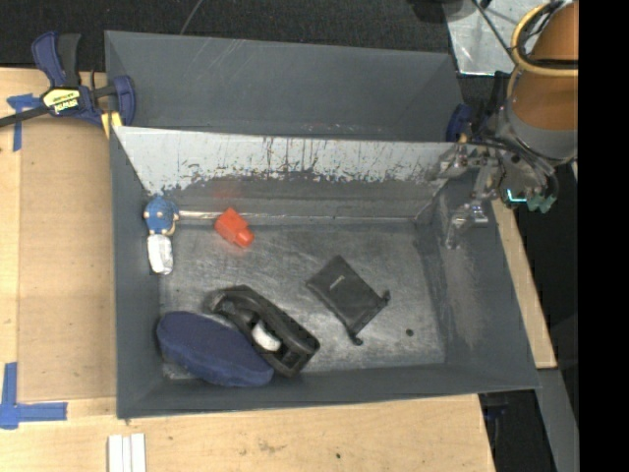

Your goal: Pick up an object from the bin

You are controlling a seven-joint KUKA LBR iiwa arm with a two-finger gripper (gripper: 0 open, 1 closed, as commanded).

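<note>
In from the right: the arm (545,77), with an orange-brown cover at the wrist and a cluster of metal brackets and cables below it. Metal end hanging above the back right corner of the grey metal bin (295,87), over the sloped right wall rather than over the floor. Jaws spread or pressed together: cannot tell, too mixed in with the brackets to read. Well apart from every loose thing on the floor.

Nearest to the jaws, a little right of the floor's middle: a flat dark grey square piece (344,291), turned like a diamond, with a small tab poking out at its lower right corner. Lying alone, touching nothing else.

In the front left corner: a dark blue rounded pouch (208,350), soft-looking and oval. Touching it on its right and partly lying over it: a black thing shaped like a tape dispenser (285,340), set at a slant, with a white bit (265,338) inside its opening.

Along the left wall, toward the back: a small blue ball-like thing (158,212). Just in front of it: a short white piece (160,255). Joined together or merely touching: cannot tell.

Just right of the blue ball-like thing, near the foot of the back wall: a small orange-red block (234,227), apart from everything else.
</note>
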